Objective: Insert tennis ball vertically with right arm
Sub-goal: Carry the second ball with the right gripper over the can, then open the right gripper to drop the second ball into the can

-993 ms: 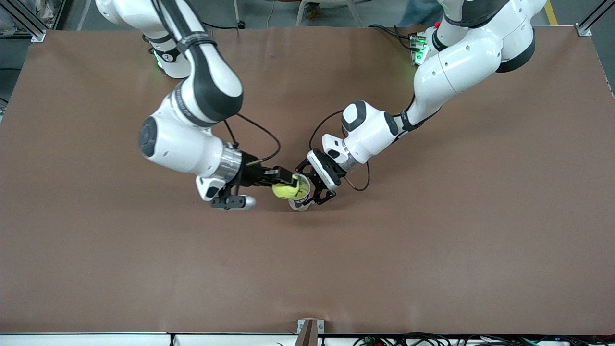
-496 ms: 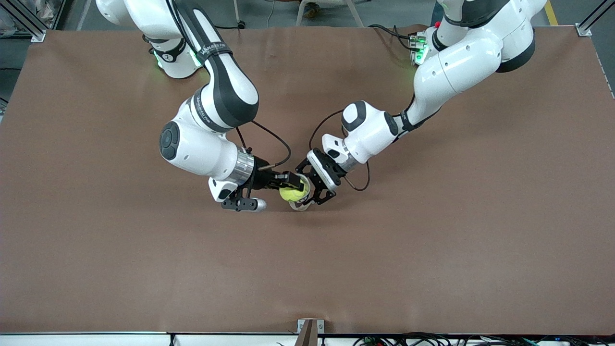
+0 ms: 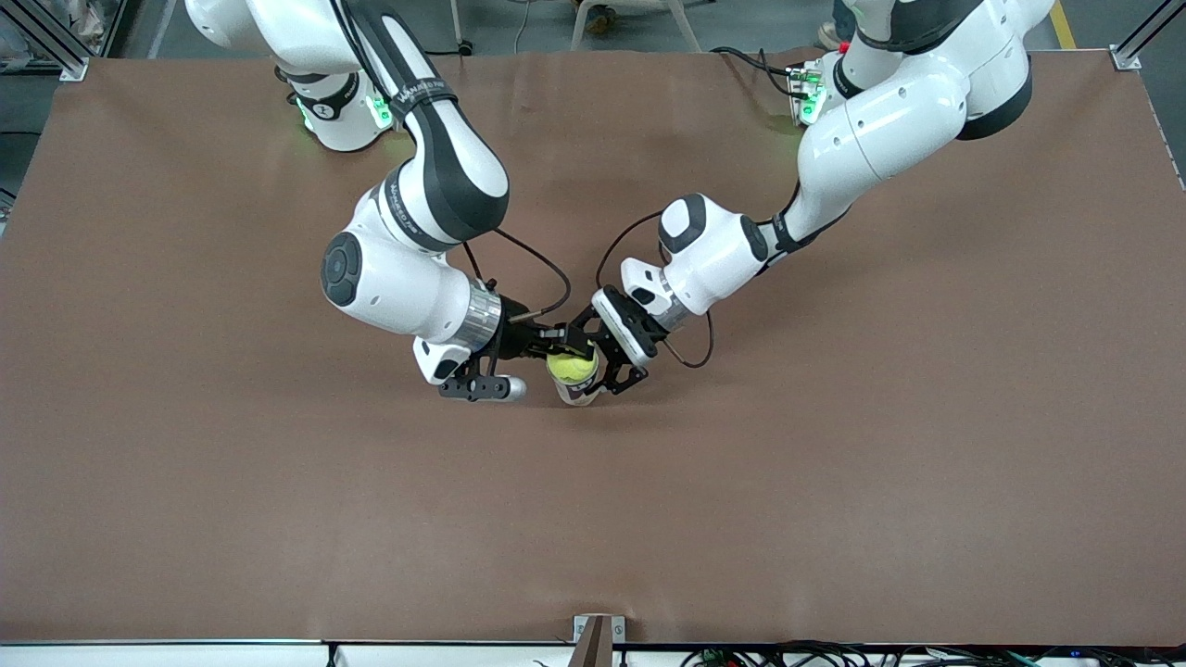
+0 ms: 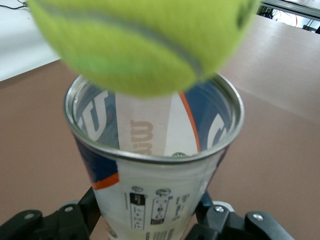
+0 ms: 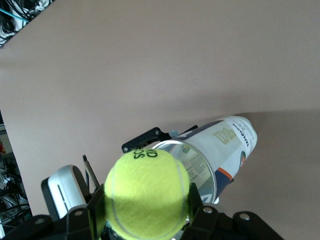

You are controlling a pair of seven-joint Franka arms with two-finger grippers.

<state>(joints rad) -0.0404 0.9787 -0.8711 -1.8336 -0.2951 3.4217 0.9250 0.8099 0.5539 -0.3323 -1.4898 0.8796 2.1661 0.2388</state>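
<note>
My right gripper point(image 3: 563, 356) is shut on a yellow-green tennis ball point(image 3: 573, 368) and holds it right over the open mouth of a white and blue ball can point(image 3: 578, 396). My left gripper point(image 3: 602, 361) is shut on the can's body and keeps it about upright on the brown table point(image 3: 834, 463). In the left wrist view the ball point(image 4: 145, 45) covers part of the can's metal rim point(image 4: 150, 155); the can looks empty inside. In the right wrist view the ball point(image 5: 146, 192) sits between my black fingers point(image 5: 200, 210), with the can point(image 5: 222, 142) just past it.
The right wrist's camera mount with a silver tip point(image 3: 484, 389) hangs low over the table beside the can. Black cables loop from both wrists point(image 3: 542, 269). A small bracket point(image 3: 593, 635) sits at the table's front edge.
My right arm has lowered the ball a little toward the can's mouth. The left arm and the can have stayed still.
</note>
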